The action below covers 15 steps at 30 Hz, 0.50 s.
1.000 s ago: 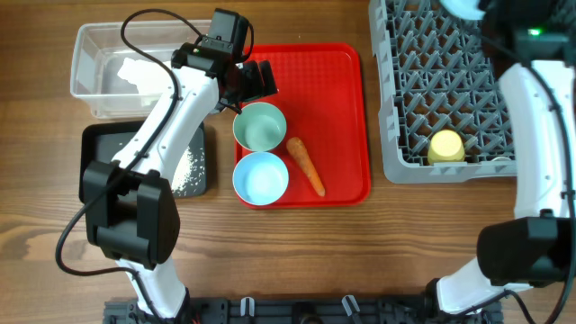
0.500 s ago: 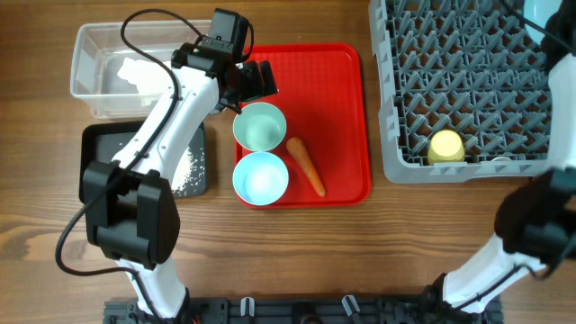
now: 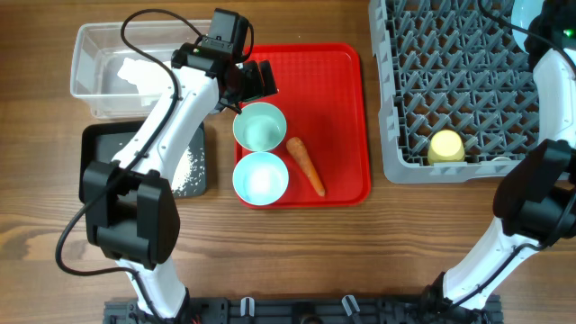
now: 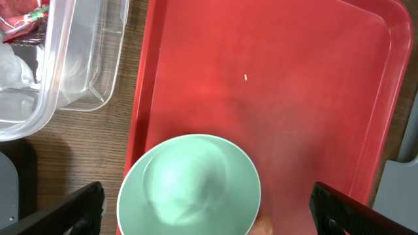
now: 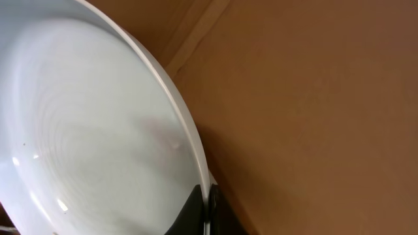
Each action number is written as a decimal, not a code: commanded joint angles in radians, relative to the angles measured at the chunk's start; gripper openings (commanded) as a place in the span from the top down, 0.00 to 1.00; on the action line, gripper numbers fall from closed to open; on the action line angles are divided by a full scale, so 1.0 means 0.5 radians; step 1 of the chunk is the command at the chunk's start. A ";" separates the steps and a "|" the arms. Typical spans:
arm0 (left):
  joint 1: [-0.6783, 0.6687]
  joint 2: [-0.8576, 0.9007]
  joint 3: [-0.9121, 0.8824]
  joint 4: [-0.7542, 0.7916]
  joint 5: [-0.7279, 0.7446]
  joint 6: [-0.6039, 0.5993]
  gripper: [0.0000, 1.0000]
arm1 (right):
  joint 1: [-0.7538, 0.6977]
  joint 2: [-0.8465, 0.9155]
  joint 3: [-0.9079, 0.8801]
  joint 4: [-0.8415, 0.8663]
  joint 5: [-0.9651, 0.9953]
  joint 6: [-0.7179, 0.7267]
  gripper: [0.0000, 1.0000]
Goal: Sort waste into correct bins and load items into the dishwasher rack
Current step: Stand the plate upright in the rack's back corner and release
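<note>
My right gripper pinches the light blue plate by its rim over the dishwasher rack's far right corner, I judge for slotting between pegs; my left gripper, fingers spread wide, hangs over the pale green bowl, well left of the rack, to straddle it
</note>
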 commanded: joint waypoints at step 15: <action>0.012 -0.040 0.013 0.004 -0.018 0.002 0.00 | 0.020 0.089 0.020 0.002 -0.088 -0.027 0.96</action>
